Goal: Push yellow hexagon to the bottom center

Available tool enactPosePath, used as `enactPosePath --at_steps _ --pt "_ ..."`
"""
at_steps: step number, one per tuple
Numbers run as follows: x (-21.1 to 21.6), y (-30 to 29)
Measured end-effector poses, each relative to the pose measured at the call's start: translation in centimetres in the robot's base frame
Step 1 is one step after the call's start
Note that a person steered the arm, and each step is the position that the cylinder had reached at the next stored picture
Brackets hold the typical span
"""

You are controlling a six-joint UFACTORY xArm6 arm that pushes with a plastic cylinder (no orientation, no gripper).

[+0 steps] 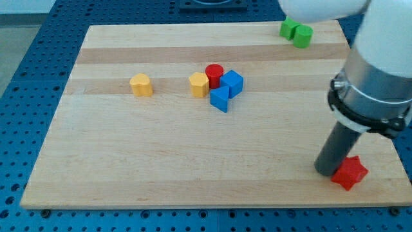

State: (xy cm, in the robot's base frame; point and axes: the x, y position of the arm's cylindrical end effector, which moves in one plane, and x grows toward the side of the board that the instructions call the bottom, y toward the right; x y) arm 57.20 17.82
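The yellow hexagon [199, 84] sits mid-board, touching the red cylinder [214, 73] at its 2 o'clock. The rod holds nothing; its tip [327, 169] rests beside the red star [349, 172], close against it. Best to circle round to 12 o'clock of the hexagon, then push toward 6.

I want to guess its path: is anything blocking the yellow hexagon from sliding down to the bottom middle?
Nothing visible does. The board below the yellow hexagon is bare down to the bottom centre. My tip sits far off at the view's lower right, beside the red star block.
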Motion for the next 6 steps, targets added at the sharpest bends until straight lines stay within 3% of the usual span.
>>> enactPosePath --at_steps 1,2,3,6 --pt "-0.7 -0.2" --pt "-5.3 -5.9" --pt "-13.6 -13.4" --pt "-14.9 -14.0"
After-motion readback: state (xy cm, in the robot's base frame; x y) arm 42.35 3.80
